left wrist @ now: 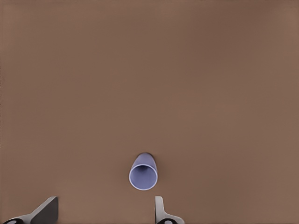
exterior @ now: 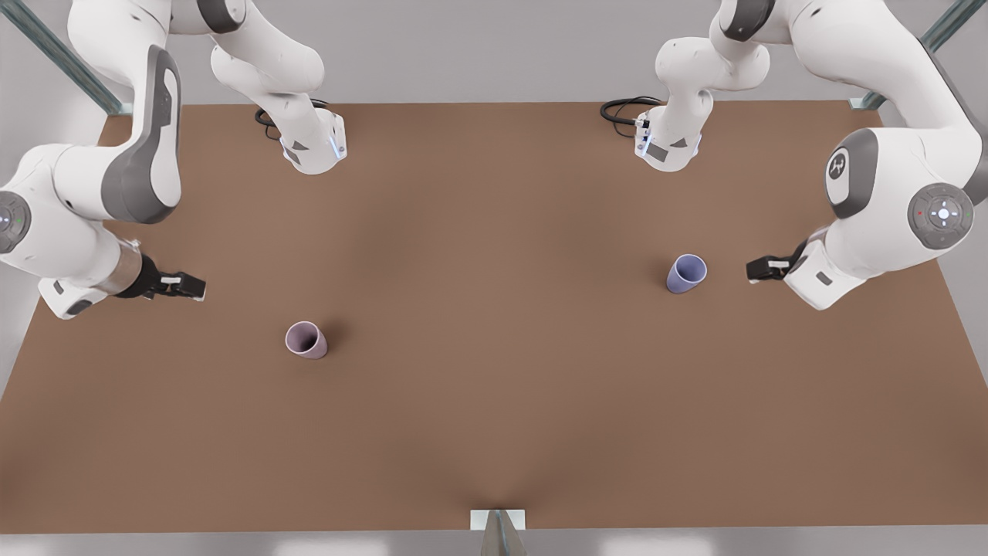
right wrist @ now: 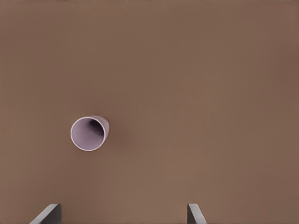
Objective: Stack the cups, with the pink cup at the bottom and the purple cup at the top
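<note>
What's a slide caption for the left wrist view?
Left claw, open, hovers above the upright purple cup on the brown table, nothing grasped yet.

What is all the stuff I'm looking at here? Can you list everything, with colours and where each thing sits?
pink cup: one, pale mauve-pink with a dark inside, upright on the table toward the front view's left.
purple cup: one, bluish lavender, upright on the table toward the front view's right, well apart from the pink one.
table: one, plain brown, under both cups.
cables: two black loops, at the far edge of the table by the arm bases.
left gripper: one, dark, fingers open, holding nothing, beside the purple cup at the front view's right.
right gripper: one, dark, fingers open, holding nothing, at the front view's left, up and to the left of the pink cup.
</note>
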Motion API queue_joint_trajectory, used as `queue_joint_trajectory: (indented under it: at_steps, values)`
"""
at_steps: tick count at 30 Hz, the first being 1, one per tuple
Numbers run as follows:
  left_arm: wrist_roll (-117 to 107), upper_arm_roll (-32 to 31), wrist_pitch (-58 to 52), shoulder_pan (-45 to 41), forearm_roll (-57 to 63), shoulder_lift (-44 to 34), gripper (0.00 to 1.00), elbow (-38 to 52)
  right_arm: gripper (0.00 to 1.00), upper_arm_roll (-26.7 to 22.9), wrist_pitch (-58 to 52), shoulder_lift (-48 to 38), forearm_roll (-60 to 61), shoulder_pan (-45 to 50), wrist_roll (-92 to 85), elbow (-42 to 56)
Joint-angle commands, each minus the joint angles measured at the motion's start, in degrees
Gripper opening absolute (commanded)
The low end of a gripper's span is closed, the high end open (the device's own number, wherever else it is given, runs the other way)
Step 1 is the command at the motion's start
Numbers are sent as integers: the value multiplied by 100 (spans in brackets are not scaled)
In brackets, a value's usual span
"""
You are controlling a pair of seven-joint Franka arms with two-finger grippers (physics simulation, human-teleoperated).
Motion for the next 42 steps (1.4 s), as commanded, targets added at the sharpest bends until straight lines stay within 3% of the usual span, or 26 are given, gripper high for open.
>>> queue_joint_trajectory:
  at_steps: [1, 6, 13, 21, 28, 39, 42]
  values:
    - [31, 1, 302, 0, 44, -5, 100, 3, 100, 2, 476, -11, -8, 36, -217, -11]
    - [-13, 1, 285, -9, 18, -14, 100, -93, 100, -85, 766, 139, 238, 194, -261, -345]
    - [13, 18, 232, -9, 0, 4, 100, -199, 100, -86, 2805, 314, 247, 344, -349, -1945]
    - [4, 36, 232, 17, 27, 110, 100, -208, 100, -77, 3719, 1202, 441, 581, -296, -1804]
    - [4, 36, 223, 26, 27, 206, 100, -208, 100, -77, 4598, 1053, 441, 581, -331, -2727]
    - [-5, 36, 223, 26, 27, 277, 100, -208, 100, -68, 5275, 1352, 441, 651, -340, -3140]
    - [-5, 36, 232, 26, 27, 277, 100, -208, 83, -68, 5275, 1395, 441, 678, -340, -3123]
